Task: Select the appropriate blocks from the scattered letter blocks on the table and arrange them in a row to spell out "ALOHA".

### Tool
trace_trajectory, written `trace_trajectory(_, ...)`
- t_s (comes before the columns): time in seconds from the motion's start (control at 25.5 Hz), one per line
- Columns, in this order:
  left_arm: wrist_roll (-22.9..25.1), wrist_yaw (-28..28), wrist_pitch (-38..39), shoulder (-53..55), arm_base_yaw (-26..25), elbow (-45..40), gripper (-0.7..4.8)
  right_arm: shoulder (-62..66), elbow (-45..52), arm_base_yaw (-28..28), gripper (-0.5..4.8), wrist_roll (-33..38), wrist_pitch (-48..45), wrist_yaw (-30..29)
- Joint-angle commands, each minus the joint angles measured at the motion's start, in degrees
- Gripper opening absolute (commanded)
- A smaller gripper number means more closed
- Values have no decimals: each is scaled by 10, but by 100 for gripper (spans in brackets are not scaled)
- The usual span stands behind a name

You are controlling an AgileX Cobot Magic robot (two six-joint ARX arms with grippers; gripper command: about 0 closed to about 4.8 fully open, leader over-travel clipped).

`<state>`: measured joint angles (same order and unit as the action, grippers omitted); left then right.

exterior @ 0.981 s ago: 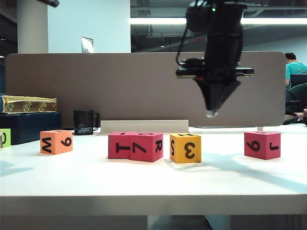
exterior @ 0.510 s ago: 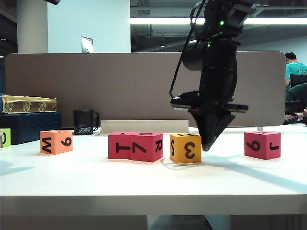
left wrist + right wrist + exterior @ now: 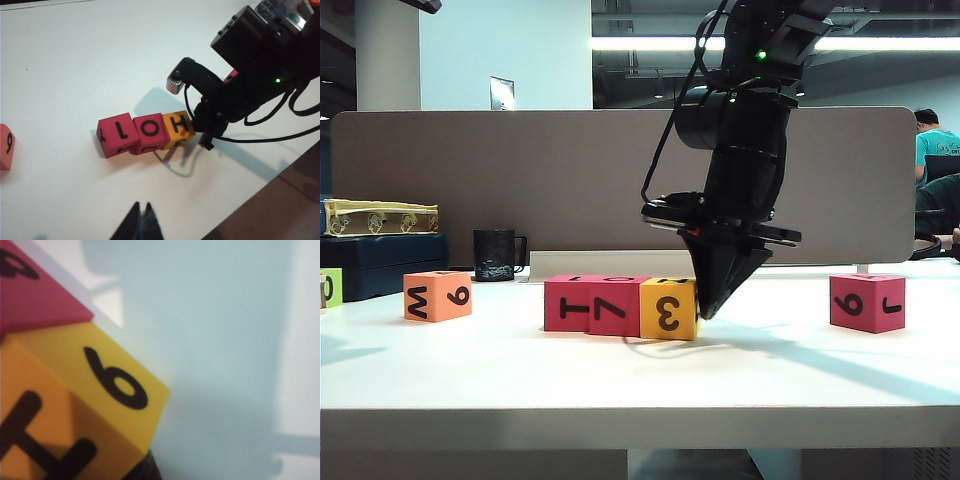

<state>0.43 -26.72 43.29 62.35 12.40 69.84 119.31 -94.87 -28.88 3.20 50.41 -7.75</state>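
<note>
Three blocks stand touching in a row on the table (image 3: 640,380): two crimson-pink ones (image 3: 567,303) (image 3: 617,306) and a yellow one (image 3: 668,309). From the left wrist view their tops read L (image 3: 117,134), O (image 3: 150,132) and H (image 3: 178,127). My right gripper (image 3: 705,310) is shut, its tip low against the yellow block's right side (image 3: 100,390). An orange block (image 3: 437,296) sits far left and another pink block (image 3: 866,302) far right. My left gripper (image 3: 141,206) is shut and empty, hovering high above bare table, out of the exterior view.
A lime-green cube (image 3: 330,288) pokes in at the left edge. Behind the blocks are a black mug (image 3: 497,255), a white strip (image 3: 620,263) and the grey-brown divider panel (image 3: 570,180). A dark box with a patterned lid (image 3: 380,217) stands at the far left.
My right gripper has come down and swung left, pushing the yellow block leftwards until it touches the pink pair. The left gripper has stayed where it was.
</note>
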Motion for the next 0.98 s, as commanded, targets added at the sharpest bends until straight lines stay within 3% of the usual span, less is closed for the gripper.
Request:
trace_trajectory(0.04, 3, 1, -3, -2, 0, 3, -6, -3, -3, -1, -6, 15, -30, -3)
trace_trajectory(0.27, 8, 2, 4, -2, 0, 3, -6, -3, -4, -1, -6, 17, -52, 9)
trace_trajectory(0.55, 12, 2, 10, -2, 0, 3, -6, -30, -8, 2, -6, -2, -37, 92)
trace_trajectory(0.63, 12, 2, 12, -1, 0, 3, -6, -46, -8, 1, -6, -3, -36, 72)
trace_trajectory(0.71, 12, 2, 12, -1, 0, 3, -6, -69, -8, -5, -6, -2, -34, -4)
trace_trajectory(0.98, 12, 2, 19, -1, 0, 3, -6, -71, -8, -74, -6, -3, -22, -25)
